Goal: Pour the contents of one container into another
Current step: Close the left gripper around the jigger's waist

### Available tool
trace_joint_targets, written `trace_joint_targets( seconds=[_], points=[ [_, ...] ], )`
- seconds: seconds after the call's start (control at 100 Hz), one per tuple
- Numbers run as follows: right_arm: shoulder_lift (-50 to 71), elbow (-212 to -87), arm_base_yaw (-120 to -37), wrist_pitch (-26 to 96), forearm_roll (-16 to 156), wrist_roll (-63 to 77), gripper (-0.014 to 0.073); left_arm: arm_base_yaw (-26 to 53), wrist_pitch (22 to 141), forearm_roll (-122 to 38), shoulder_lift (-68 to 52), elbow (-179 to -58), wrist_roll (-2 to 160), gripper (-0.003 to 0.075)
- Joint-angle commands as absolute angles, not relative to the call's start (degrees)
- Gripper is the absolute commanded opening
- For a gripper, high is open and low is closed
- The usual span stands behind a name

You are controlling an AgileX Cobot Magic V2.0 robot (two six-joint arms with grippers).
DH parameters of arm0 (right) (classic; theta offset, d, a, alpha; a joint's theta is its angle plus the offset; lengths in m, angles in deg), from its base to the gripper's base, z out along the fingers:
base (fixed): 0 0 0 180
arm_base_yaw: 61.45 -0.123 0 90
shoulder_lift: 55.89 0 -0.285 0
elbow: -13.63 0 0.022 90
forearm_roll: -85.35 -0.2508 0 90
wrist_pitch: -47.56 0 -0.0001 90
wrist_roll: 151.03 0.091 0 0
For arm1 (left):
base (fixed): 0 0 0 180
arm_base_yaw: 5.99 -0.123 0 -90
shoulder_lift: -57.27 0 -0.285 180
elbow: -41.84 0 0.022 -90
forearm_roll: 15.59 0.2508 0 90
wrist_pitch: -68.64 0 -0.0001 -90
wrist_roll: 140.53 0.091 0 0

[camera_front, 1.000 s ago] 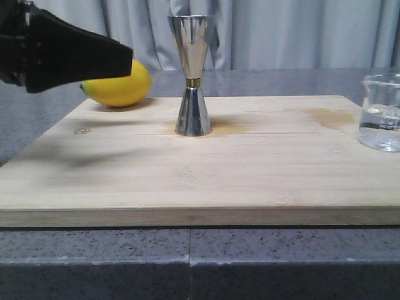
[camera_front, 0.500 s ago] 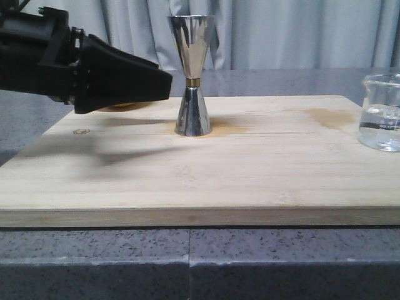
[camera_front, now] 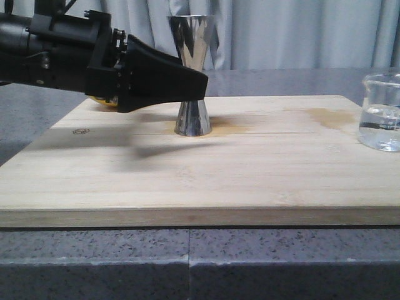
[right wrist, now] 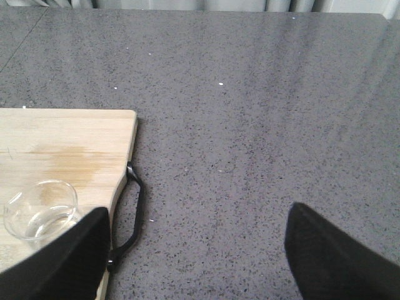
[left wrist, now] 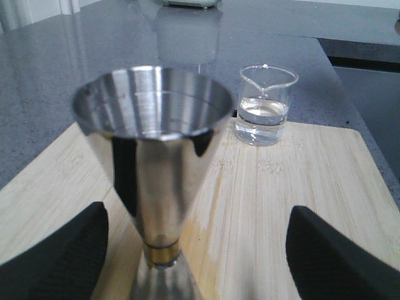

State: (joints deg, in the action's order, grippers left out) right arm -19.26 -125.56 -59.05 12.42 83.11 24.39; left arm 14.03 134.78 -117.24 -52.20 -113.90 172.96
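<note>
On the board (camera_front: 262,169) — steel jigger (left wrist: 153,156), glass beaker (left wrist: 264,105) (clear liquid inside).

Wooden cutting board (camera_front: 250,169) is laid across a grey speckled table (camera_front: 187,262), stained at upper right. A sliver of yellow lemon (camera_front: 100,102) is seen at left. Pale curtains (camera_front: 300,31) are hung behind.

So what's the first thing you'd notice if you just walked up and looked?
Probably the shiny metal jigger, standing upright in the middle of the wooden board. The big black left gripper is right up at it, fingers open on either side. Off at the board's right edge sits a small glass beaker with clear liquid inside.
</note>
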Motion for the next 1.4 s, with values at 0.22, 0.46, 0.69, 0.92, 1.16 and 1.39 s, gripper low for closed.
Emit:
trace_joint_targets(
  seconds=[0.22, 0.46, 0.69, 0.92, 1.16, 1.39],
  points=[
    [-18.5, -127.6, -58.8, 16.4, 83.5, 24.0, 0.0526, 15.2, 141.1, -121.7, -50.6, -116.4, 173.1, 0.0534],
    [-18.5, -127.6, -58.8, 16.2, 83.6, 24.0, 0.0526, 15.9, 141.4, -121.7, -53.9, -118.9, 171.9, 0.0534],
    [-18.5, -127.6, -58.8, 16.1, 83.9, 24.0, 0.0526, 15.9, 141.2, -121.7, -54.2, -119.3, 171.9, 0.0534],
    [-18.5, -127.6, -58.8, 16.2, 84.1, 24.0, 0.0526, 15.9, 140.7, -121.7, -54.3, -119.3, 171.9, 0.0481],
    [-18.5, -127.6, -58.8, 16.2, 84.1, 24.0, 0.0526, 15.9, 141.0, -121.7, -54.3, -119.3, 171.9, 0.0288],
    [-18.5, -127.6, -58.8, 16.2, 84.1, 24.0, 0.0526, 15.9, 141.1, -121.7, -54.3, -119.3, 171.9, 0.018]
  ],
)
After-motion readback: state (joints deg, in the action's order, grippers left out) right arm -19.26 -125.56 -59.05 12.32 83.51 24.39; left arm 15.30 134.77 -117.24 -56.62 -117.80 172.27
